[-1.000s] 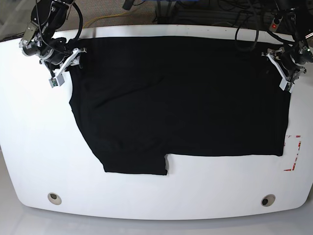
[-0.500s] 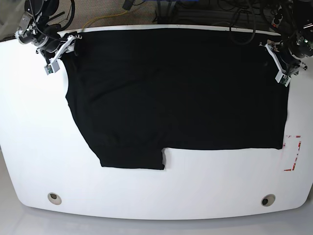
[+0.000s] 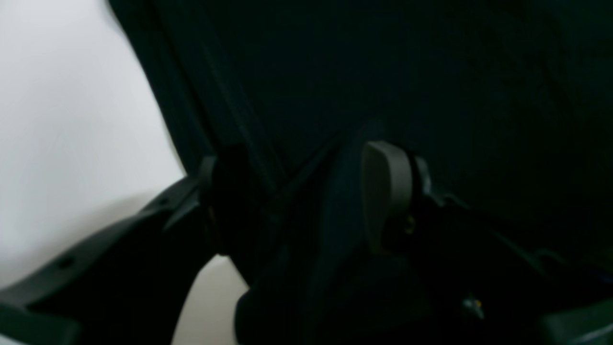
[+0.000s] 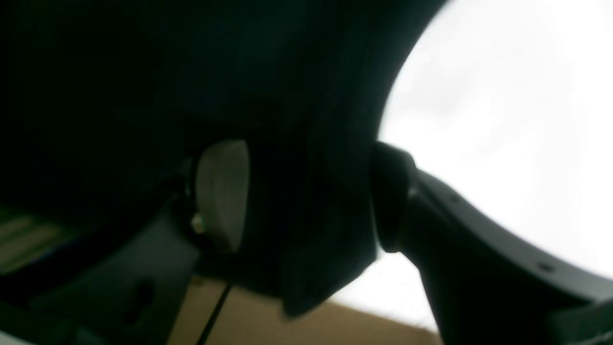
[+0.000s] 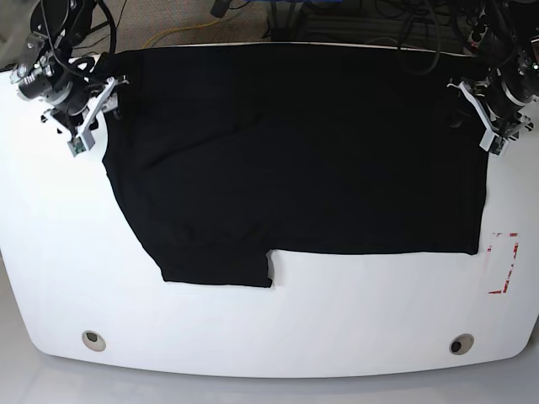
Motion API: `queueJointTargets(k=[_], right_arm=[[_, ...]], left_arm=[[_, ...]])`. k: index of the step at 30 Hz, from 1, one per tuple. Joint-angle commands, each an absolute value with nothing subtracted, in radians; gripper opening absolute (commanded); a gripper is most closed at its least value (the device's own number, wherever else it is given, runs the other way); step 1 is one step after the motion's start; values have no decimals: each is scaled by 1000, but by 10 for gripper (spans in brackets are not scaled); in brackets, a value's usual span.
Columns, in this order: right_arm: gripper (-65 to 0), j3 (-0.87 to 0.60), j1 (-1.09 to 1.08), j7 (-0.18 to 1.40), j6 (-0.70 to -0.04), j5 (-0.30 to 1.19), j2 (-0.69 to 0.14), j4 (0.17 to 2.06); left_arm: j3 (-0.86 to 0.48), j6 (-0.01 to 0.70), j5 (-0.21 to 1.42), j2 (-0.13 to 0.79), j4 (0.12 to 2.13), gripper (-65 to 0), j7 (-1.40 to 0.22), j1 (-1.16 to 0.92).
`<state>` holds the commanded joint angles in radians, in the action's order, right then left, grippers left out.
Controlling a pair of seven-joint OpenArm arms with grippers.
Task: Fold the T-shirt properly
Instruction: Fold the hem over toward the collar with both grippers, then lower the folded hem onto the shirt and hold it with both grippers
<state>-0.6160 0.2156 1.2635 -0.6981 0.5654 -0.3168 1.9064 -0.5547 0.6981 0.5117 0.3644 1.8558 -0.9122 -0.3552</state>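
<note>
Base view: T-shirt (image 5: 303, 168) spread along bench's (image 5: 278, 358) far edge; my left gripper (image 5: 470, 105) and right gripper (image 5: 116, 103) straddle opposite sides, fingers apart, probably to straighten it before folding.

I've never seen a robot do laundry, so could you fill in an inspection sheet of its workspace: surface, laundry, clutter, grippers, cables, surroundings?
Surface: white table, with two round inserts near its front corners and red marks near one side.
Laundry: black T-shirt, spread wide, not folded.
Clutter: nothing seen.
Left gripper: fingers apart, dark fabric between and beneath them; grip uncertain.
Right gripper: fingers apart, fabric between them; grip uncertain.
Cables: a yellowish cable beyond the table's far edge; dark loops by the arms.
Surroundings: grey floor in front of the table.
</note>
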Motion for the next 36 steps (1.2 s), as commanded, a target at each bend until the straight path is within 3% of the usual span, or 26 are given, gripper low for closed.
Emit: queueJointTargets(k=[4, 9, 16, 18, 26, 32, 36], right_arm=[[-277, -570, 54, 1265, -698, 562, -328, 1759], [-277, -463, -156, 1233, -698, 447, -358, 1555], [-277, -352, -433, 995, -698, 268, -367, 1148], [-277, -326, -503, 892, -698, 232, -369, 1012], [-277, -306, -657, 553, -698, 62, -374, 578], [-277, -306, -651, 475, -698, 31, -328, 515], [-277, -306, -656, 472, -698, 30, -292, 515]], left_arm=[[-524, 698, 513, 364, 1827, -212, -912, -282], [-519, 668, 512, 366, 1767, -193, -912, -180], [-521, 476, 512, 369, 1664, -192, -912, -12], [-521, 450, 512, 369, 1646, -192, -911, 19], [-519, 443, 484, 371, 1558, -192, -908, 113], [-519, 447, 318, 364, 1451, -190, -906, 216], [-519, 446, 309, 364, 1371, -187, -891, 271]])
